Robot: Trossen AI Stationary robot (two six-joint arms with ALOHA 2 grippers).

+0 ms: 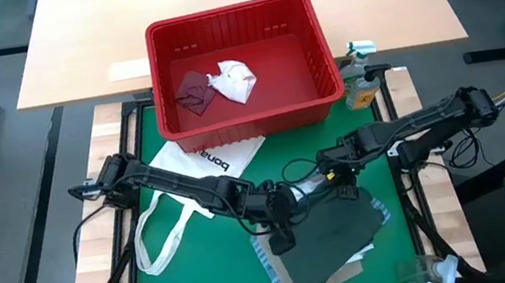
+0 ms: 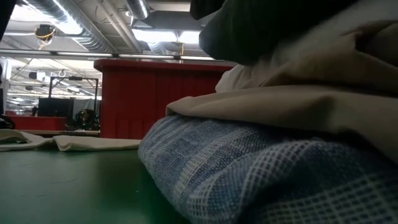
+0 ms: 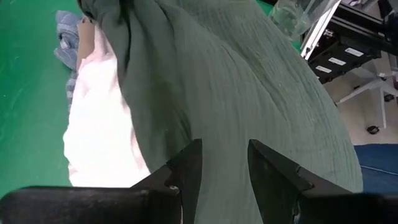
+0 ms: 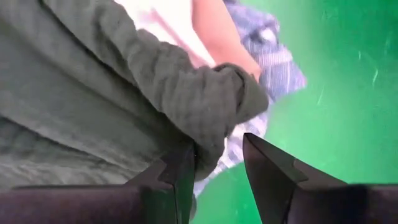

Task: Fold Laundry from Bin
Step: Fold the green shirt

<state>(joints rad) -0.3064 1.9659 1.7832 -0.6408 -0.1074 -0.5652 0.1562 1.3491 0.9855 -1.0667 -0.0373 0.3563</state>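
The dark green-grey top (image 1: 332, 240) lies spread over a pile of laundry on the green mat, near the front edge. Under it show a white shirt (image 3: 99, 124), a tan shirt (image 2: 311, 99) and blue-striped cloth (image 2: 249, 180). My left gripper (image 1: 282, 235) is at the top's far left corner and my right gripper (image 1: 339, 181) is at its far edge. Both are part open. The red bin (image 1: 241, 63) stands at the mat's far end and holds a small maroon piece (image 1: 193, 92) and a white piece (image 1: 235, 79). My left gripper (image 3: 224, 146) has the top's crinkled cloth (image 3: 221, 124) beyond its two fingertips, coming slanting down from the table's left. The cloth shows behind the gap; one layer or several, I cannot tell. The rest of the top drapes away over the pile. My right gripper (image 4: 219, 140) is part open at a thick rolled fold at the top's edge (image 4: 208, 134), coming from above and pointing down. The fold lies close against one finger (image 4: 183, 168), and mat shows past the tips. The rest of the top rests slack on the pile.
A white tote bag (image 1: 200, 159) with long looping straps (image 1: 161, 235) lies on the mat's left half, beside my left arm. A bottle (image 1: 362, 85) stands at the bin's right. A clear plastic object (image 1: 432, 270) sits at the near right corner.
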